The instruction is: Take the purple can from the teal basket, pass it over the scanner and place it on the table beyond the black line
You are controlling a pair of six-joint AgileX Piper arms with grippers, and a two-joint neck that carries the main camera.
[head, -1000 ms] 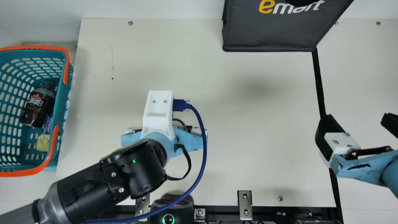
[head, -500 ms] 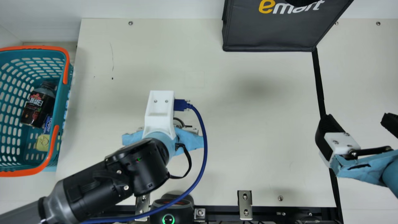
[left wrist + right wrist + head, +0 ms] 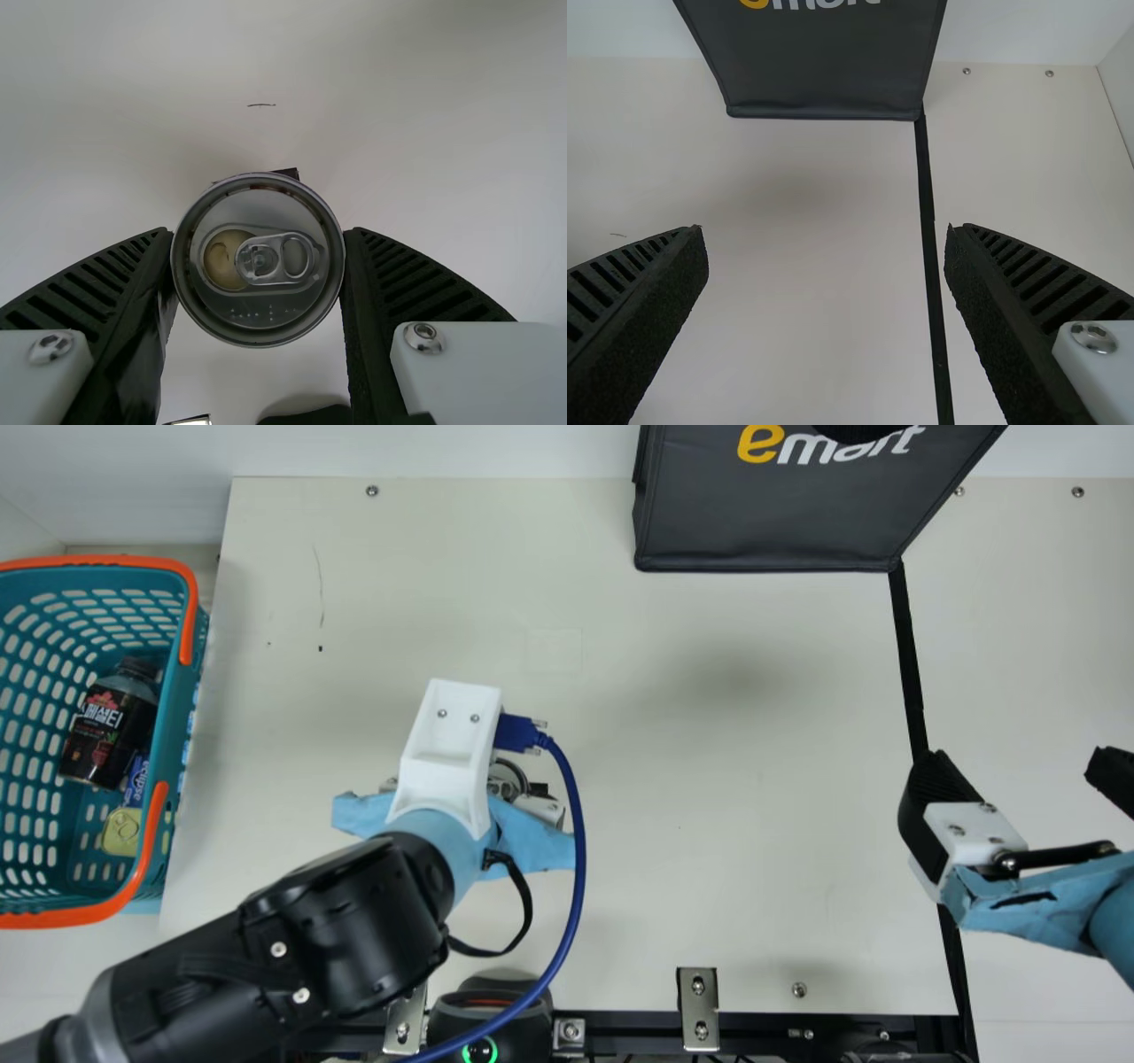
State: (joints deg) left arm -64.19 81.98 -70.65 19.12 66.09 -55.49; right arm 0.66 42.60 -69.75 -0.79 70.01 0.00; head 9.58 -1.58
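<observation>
- Clamping the purple can [image 3: 257,305], a round metal one with a silver pull-tab lid, your left gripper [image 3: 532,834] has both ribbed fingers against its sides, left of the bench's middle, towards the near edge.
- Small dots mark the can's lid.
- Your right gripper [image 3: 1019,769] is held with its fingers wide apart, one on each side of the black line [image 3: 908,655] in the right wrist view.
- Beside the bench's left edge you have the teal plastic basket [image 3: 170,731] with orange handles. In it lie a dark bottle [image 3: 104,735] whose black label bears pale lettering and a red motif, a small blue packet [image 3: 135,779] with white print, and a flat yellowish container [image 3: 121,832].
- By the cream bench's [image 3: 709,824] far edge you see a black fabric bag [image 3: 762,522] carrying orange and white lettering.
- At your near edge sits the black scanner [image 3: 461,1014] with a green light ring.
</observation>
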